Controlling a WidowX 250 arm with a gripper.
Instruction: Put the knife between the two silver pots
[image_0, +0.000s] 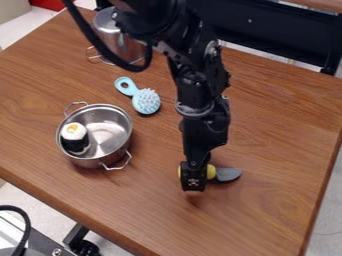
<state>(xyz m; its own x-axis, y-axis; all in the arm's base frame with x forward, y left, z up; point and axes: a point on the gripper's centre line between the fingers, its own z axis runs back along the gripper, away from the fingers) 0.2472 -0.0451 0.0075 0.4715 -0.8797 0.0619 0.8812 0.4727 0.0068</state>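
I cannot tell whether the end effector (194, 178) grips the knife (226, 174), which, carried toward 11 o'clock, could land atop the brush (145, 101) roughly between the pots (83, 161) (120, 44).

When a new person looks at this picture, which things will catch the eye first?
Probably the black robot arm, coming in from the top edge, with its gripper down at the yellow handle of the grey-bladed knife. Next, the open silver pot at the left, with a toy sushi roll inside, and the light-blue brush lying between arm and pots.
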